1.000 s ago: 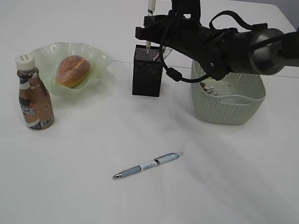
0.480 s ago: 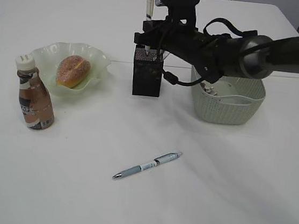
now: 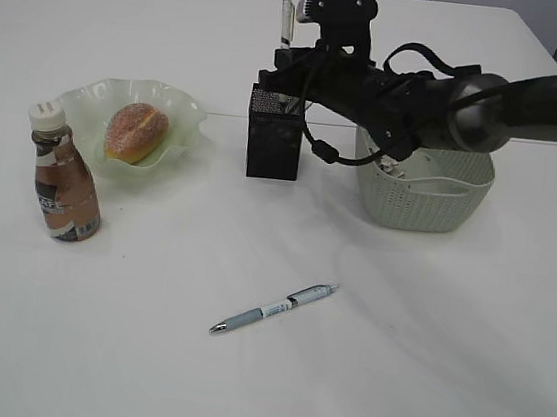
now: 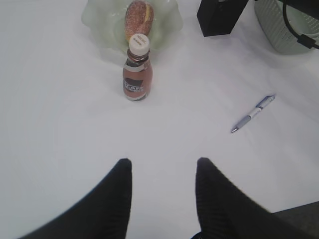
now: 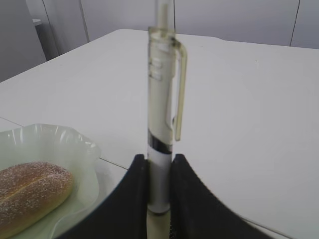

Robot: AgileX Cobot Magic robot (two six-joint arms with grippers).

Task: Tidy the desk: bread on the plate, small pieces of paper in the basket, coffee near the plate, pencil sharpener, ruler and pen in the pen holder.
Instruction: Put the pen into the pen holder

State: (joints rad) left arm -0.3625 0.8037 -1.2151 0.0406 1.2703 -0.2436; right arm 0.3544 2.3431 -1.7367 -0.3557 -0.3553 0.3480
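Observation:
My right gripper (image 5: 159, 164) is shut on a white pen (image 5: 160, 124) and holds it upright over the black mesh pen holder (image 3: 273, 138); the pen's top (image 3: 286, 18) sticks up above the arm. A second, blue-grey pen (image 3: 275, 309) lies on the table in front. The bread (image 3: 136, 132) lies on the pale green plate (image 3: 184, 107). The coffee bottle (image 3: 62, 179) stands just left of the plate. My left gripper (image 4: 162, 167) is open and empty over bare table near the front. Ruler and sharpener are not visible.
The pale green basket (image 3: 425, 200) stands right of the pen holder, with small things inside partly hidden by my right arm. In the left wrist view the bottle (image 4: 137, 74), plate (image 4: 99, 15) and lying pen (image 4: 253, 113) show ahead.
My right gripper has shifted slightly right and lowered with the white pen, so the pen sits deeper over the holder. The left arm and the other objects have not moved.

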